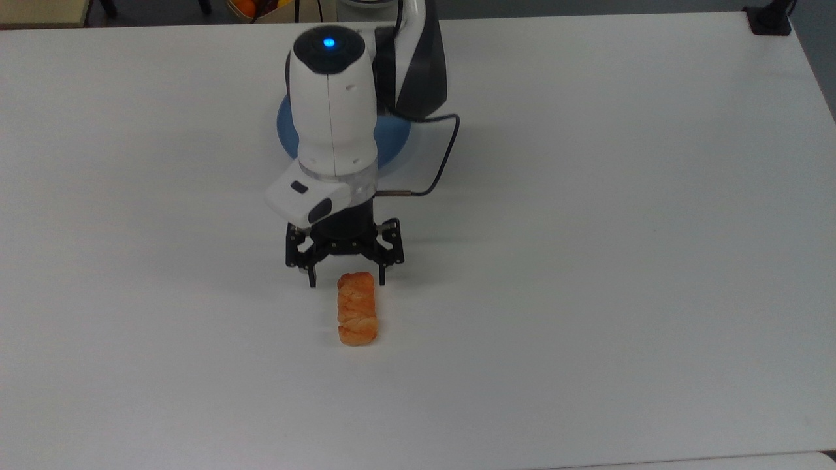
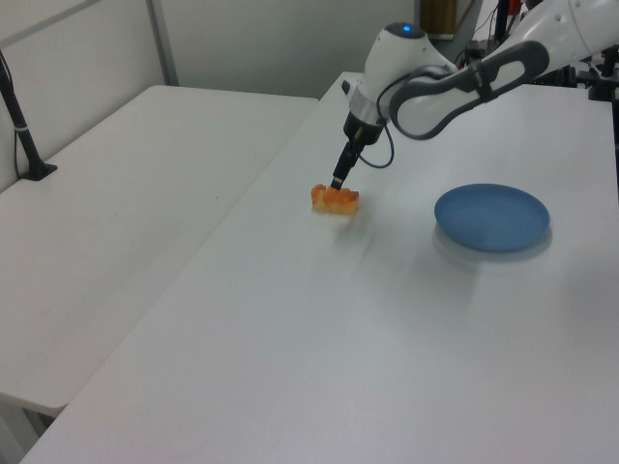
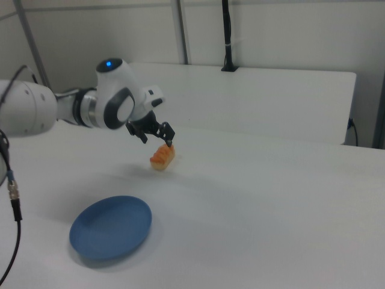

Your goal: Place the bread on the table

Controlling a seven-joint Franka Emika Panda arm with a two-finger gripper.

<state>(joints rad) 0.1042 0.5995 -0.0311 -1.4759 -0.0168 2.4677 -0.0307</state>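
- The small oblong golden-orange bread roll (image 1: 356, 318) with a lumpy, segmented crust lies flat on the large white smooth-topped worktop (image 1: 620, 261), with nothing gripping it.
- In the top view the roll lies lengthwise, running from the arm toward the picture's lower edge; in the left view (image 2: 335, 199) and the right view (image 3: 162, 156) it rests on the bare white surface.
- The black two-finger gripper (image 1: 345, 279) hangs just above the roll's end nearest the arm, its jaws spread apart and holding nothing. In the top view one fingertip (image 1: 311, 282) stands to the left of the roll's end and the other right beside its right corner.
- In the left view the gripper (image 2: 338, 183) points down at the roll from just above; in the right view (image 3: 157, 137) it is raised a little over the roll.
- The white Franka arm (image 1: 333, 111) has a blue light glowing on its dark round cap, and a thin black cable (image 1: 444, 163) loops out beside the wrist.
- The round blue plate (image 2: 491, 217) sits on the worktop, well apart from the roll and with nothing on it; in the top view the arm covers most of it.
- No brand, label or writing can be read on anything here.
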